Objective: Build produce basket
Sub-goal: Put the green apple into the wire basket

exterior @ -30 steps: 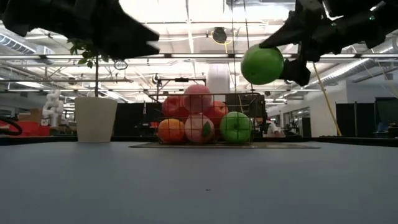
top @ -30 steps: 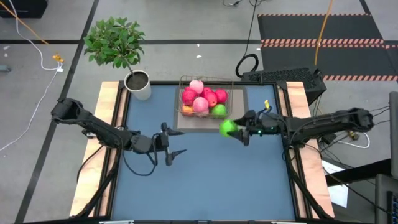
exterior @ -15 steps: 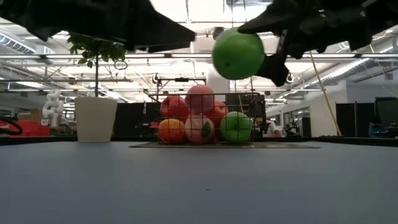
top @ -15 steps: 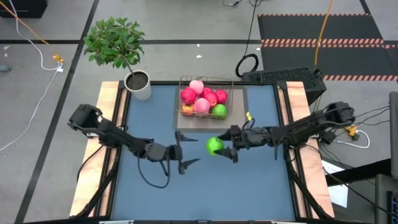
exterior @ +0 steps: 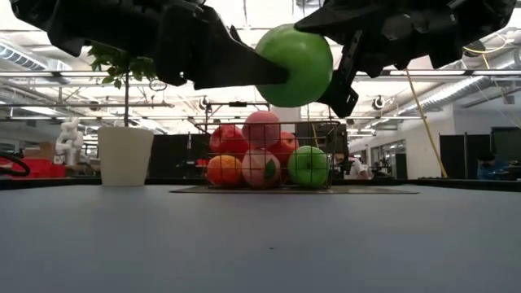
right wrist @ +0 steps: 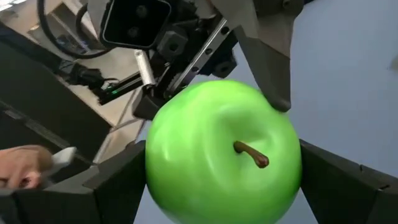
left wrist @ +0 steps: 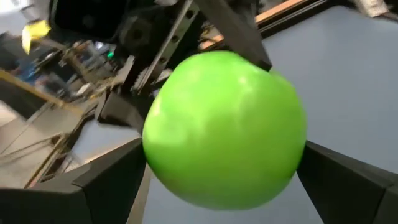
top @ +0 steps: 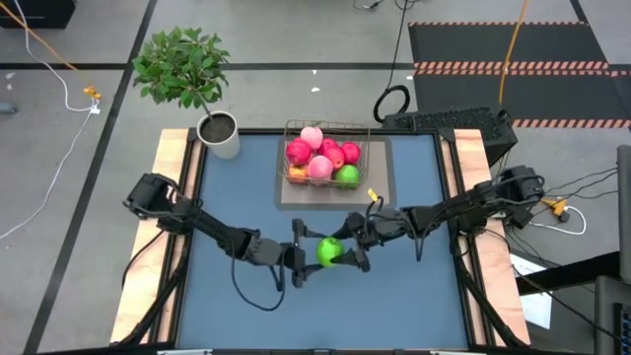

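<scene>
A green apple (top: 328,250) hangs above the middle of the blue table. My right gripper (top: 348,254) is shut on it, reaching in from the table's right. My left gripper (top: 305,261) is open and comes from the left. Its two fingers (left wrist: 109,180) stand on either side of the same apple (left wrist: 224,146). The wire basket (top: 367,150) stands at the far middle on a grey mat, with red, pink, orange and green fruits (top: 320,158) piled inside. My right gripper pinches the green apple's two opposite sides (right wrist: 292,168) between its two fingers. The fingers come roughly level from the table's right. The stem (right wrist: 252,154) faces back toward the wrist. The apple is lifted clear of the table. My left gripper's fingers flank the apple; whether they touch it, I cannot tell.
A white pot (top: 219,133) with a leafy plant (top: 182,64) stands at the table's far left corner. Wooden rails (top: 177,197) run along the table's left and right sides. The blue surface (top: 325,316) lies below the two grippers.
My right gripper has carried the green apple from beside the basket toward the table's near edge and left, to the middle. My left gripper has gone toward the table's right to meet it, and its open fingers now stand around the apple.
</scene>
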Motion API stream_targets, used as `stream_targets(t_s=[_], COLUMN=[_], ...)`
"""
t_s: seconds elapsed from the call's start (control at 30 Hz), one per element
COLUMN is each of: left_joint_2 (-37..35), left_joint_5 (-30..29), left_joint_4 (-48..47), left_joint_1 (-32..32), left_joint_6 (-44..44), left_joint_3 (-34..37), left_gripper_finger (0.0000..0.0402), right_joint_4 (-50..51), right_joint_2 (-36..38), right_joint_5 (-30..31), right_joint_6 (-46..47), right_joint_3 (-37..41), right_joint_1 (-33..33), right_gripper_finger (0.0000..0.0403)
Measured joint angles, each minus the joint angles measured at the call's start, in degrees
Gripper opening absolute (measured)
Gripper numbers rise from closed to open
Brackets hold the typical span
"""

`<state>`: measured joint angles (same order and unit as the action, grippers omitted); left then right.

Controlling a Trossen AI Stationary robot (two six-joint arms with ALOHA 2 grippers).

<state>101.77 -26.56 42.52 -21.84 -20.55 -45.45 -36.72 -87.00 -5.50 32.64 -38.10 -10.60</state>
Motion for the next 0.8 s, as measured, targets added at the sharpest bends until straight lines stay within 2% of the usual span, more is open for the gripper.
stream_targets(t_s=[0.13,0.43,0.8], left_joint_2=[0.03,0.03,-0.28], left_joint_5=[4.39,6.25,8.54], left_joint_4=[0.94,4.28,7.3], left_joint_1=[-0.22,-0.42,-0.3], left_joint_6=[-3.26,-4.61,-4.36], left_joint_3=[-0.04,-0.13,-0.4], left_gripper_finger=[0.0391,0.039,0.039], right_joint_4=[-0.6,-1.9,-1.1], right_joint_2=[-0.77,-0.77,-1.04], right_joint_5=[-1.21,-4.0,-1.79], right_joint_6=[1.21,3.9,6.15], right_joint_3=[-0.09,-0.09,0.17], right_joint_1=[-0.06,-0.04,-0.01], right_gripper_finger=[0.0353,0.0353,0.0353])
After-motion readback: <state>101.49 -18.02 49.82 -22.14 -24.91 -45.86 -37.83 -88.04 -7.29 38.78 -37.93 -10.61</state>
